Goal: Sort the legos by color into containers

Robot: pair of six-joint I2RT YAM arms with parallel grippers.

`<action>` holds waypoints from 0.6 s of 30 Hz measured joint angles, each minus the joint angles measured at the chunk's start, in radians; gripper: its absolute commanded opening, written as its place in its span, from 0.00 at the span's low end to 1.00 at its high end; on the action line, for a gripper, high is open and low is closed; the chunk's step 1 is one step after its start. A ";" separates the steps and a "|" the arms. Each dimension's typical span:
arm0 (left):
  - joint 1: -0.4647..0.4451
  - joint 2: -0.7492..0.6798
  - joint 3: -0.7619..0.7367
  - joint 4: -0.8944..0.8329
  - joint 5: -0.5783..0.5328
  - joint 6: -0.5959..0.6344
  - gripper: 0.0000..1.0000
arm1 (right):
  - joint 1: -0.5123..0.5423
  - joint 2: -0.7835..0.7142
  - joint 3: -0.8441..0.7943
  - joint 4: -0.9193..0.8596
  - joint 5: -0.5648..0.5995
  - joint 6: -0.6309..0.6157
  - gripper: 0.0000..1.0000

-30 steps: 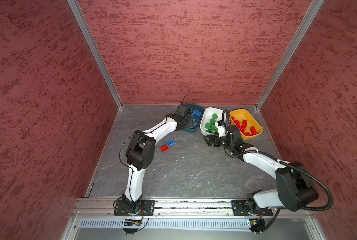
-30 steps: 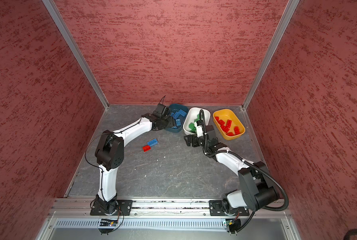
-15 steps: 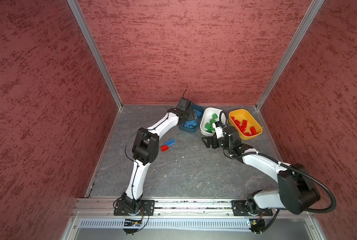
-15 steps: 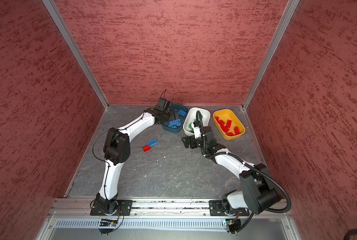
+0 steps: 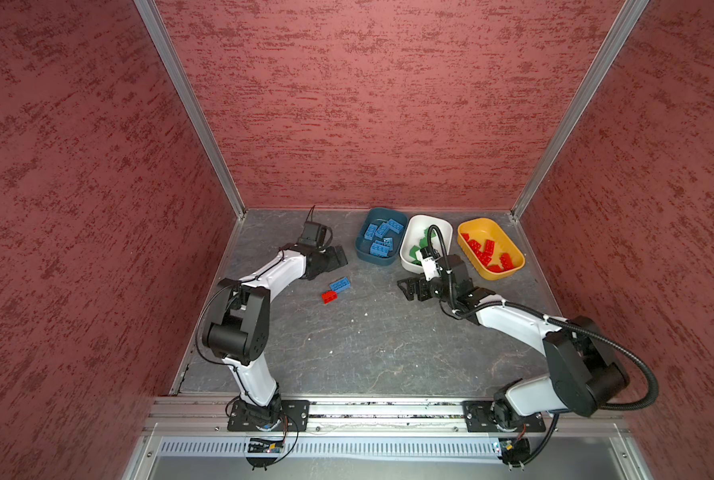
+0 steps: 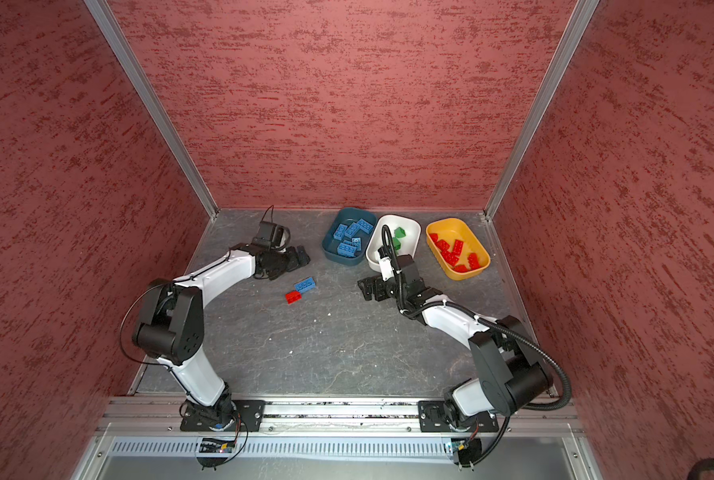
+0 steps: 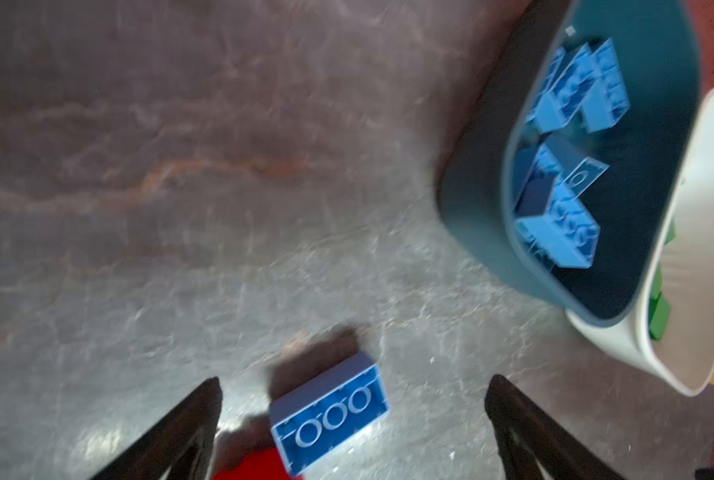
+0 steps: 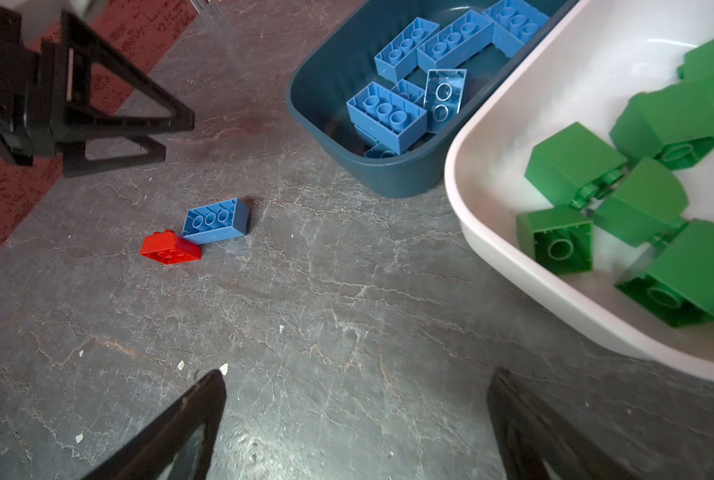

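Grey tabletop [image 5: 368, 353] — blue brick [image 5: 340, 284] touches red brick [image 5: 329, 296].

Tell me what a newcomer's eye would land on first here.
Three shallow plastic tubs stand in a row at the back of the grey floor: a dark teal-blue tub of blue bricks, a white tub of green bricks, and a yellow-orange tub of red bricks. One oblong blue brick and one small red brick lie side by side, unsorted, near the open left gripper.

Three tubs [image 5: 408, 264] in row, two bricks [image 5: 340, 284] left-front
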 measured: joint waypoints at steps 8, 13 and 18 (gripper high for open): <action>-0.033 0.016 -0.118 0.043 0.124 -0.042 0.99 | 0.031 0.068 0.068 0.001 0.000 -0.017 0.99; -0.119 0.016 -0.128 0.059 0.129 -0.121 1.00 | 0.048 0.081 0.071 0.002 0.000 -0.042 0.99; -0.263 0.024 -0.127 0.090 0.141 -0.208 0.99 | 0.073 0.123 0.064 0.040 -0.022 -0.088 0.99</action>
